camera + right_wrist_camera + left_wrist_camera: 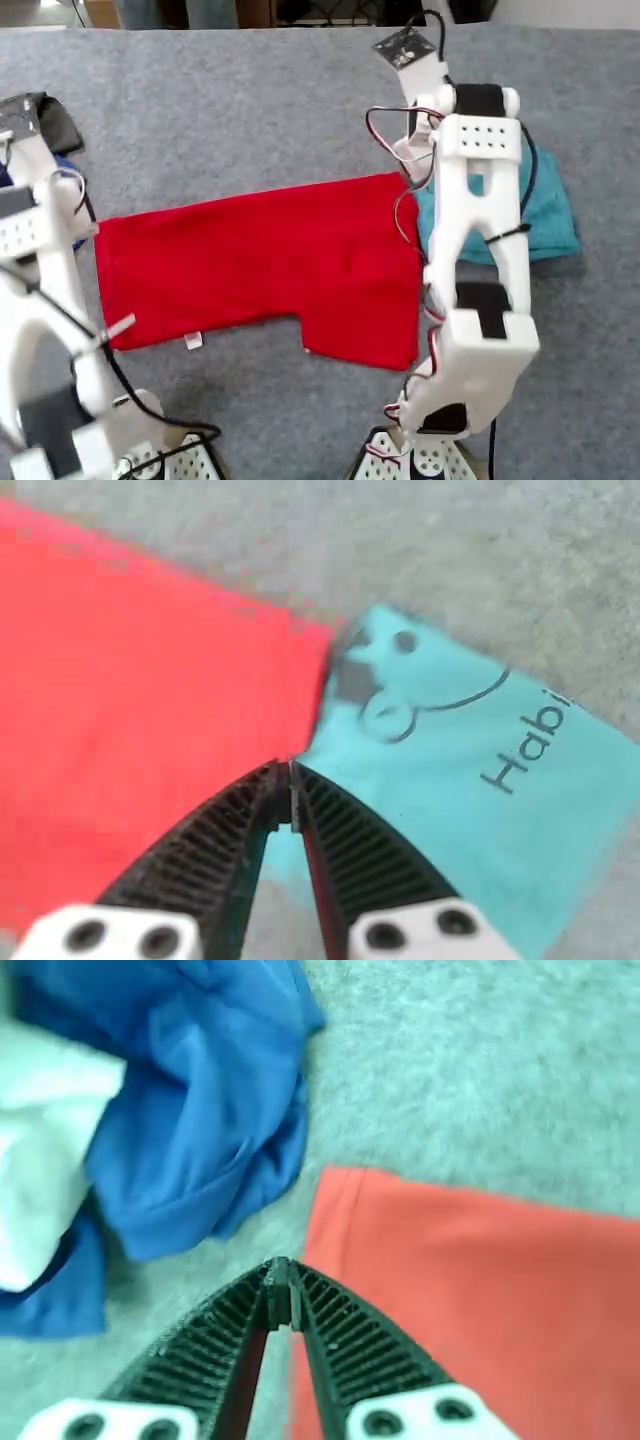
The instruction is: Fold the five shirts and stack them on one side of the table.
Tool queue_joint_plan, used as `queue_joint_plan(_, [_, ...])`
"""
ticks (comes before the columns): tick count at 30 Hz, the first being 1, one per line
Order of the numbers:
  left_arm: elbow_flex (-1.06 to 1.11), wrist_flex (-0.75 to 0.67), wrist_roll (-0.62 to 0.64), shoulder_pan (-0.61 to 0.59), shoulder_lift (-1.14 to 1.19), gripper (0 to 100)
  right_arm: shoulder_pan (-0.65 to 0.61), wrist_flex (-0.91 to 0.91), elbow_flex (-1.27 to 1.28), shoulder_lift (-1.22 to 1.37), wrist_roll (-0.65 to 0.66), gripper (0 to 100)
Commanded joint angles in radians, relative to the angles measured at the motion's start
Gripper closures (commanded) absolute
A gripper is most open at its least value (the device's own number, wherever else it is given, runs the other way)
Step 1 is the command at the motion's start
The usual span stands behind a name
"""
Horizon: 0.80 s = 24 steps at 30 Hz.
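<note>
two white arms rise from the near edge of the grey table (250, 110), the left arm (45, 300) and the right arm (480, 230), one on each side. i count four cloths i am sure of: one red, one teal, one blue, one white.

just past the arm bases lies the red shirt (260, 265). it is spread flat as a wide band across the middle, with a step in its near edge and one small white tag (193, 341) poking out there. the left gripper (281, 1295) hangs over the red shirt's left end, right at the hem. its two ribbed jaws are pressed tip to tip, empty as far as i can see. the right gripper (286, 785) is at the other end, over the line where red meets teal, its two jaws likewise closed together and holding no cloth.

the teal shirt (545, 215) sits folded flat under the right arm, touching the red shirt's right end, with a dark line drawing on top. near the red shirt's left end but apart from it, the blue shirt (200, 1110) lies crumpled, the white cloth (40, 1150) bunched against it. farthest back on the left is one dark bundle (58, 122); i cannot tell what it is.
</note>
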Motion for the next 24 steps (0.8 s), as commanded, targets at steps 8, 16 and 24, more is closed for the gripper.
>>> queue_joint_plan(8, [0.67, -0.456, 0.023, -0.093, -0.322, 97, -0.084, 0.193, 0.43, -0.516, 0.305, 98.3])
queue_joint_plan(16, [0.746, -0.562, 0.029, -0.099, -0.324, 97, -0.129, 0.086, 1.079, -1.023, 0.459, 82.1])
queue_joint_plan(24, [0.756, -0.578, 0.029, -0.101, -0.324, 97, -0.275, -0.104, 1.595, -1.323, 0.525, 74.9])
